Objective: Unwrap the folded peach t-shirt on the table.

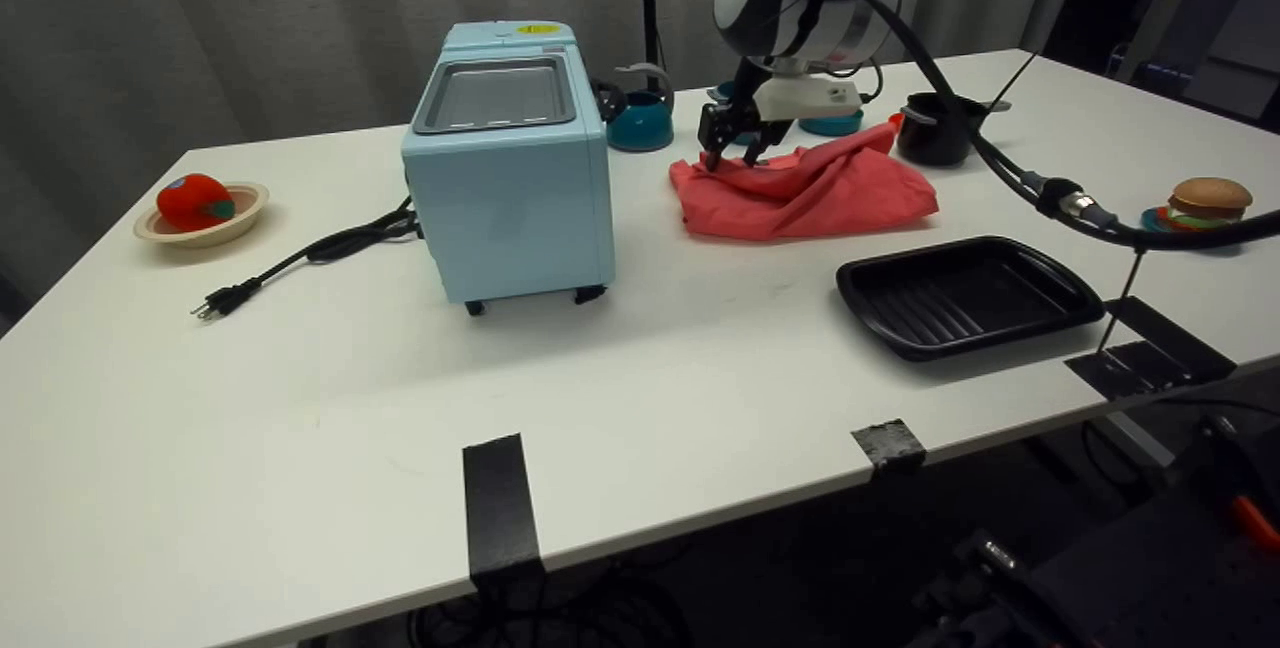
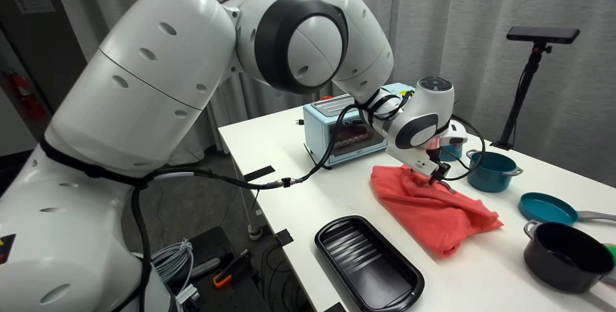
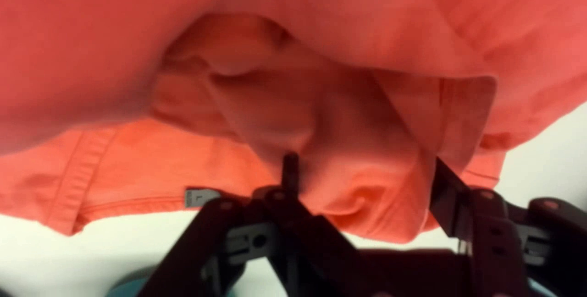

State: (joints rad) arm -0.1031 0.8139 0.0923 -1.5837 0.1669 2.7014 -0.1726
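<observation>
Well, the soft coral-pink cloth t-shirt (image 1: 800, 198) sits in a messy heap on the big, smooth, white table (image 1: 330, 408). It is full of folds, and one part stands up like a little hill. In the wrist view I see a small grey tag (image 3: 199, 197) at one of its edges. My black two-finger tool (image 3: 364, 173) is right at the shirt. Its fingers (image 3: 290, 173) are well apart, with a bunch of pink cloth showing in the gap, but I cannot tell if they touch it. My shiny white robot arm (image 2: 144, 71) bends out over the table. Near the shirt lies a long black baking pan with ridges (image 2: 370, 264). The light-blue, box-shaped oven with a glass door (image 2: 353, 138) stands on one side of the shirt, and a round black pot with grey handles (image 2: 558, 266) stands on the other. Also close by are a round teal pot (image 2: 491, 175), a flat teal pan with a grey handle (image 2: 548, 208) and, in an exterior view, a teal kettle (image 1: 640, 125). Farther off, a burger (image 1: 1210, 200) sits on a little teal plate (image 1: 1153, 220). Past the oven, a red thing with a green end (image 1: 195, 203) lies in a round cream bowl (image 1: 205, 238), and a black cord with a plug (image 1: 340, 246) lies between bowl and oven.
</observation>
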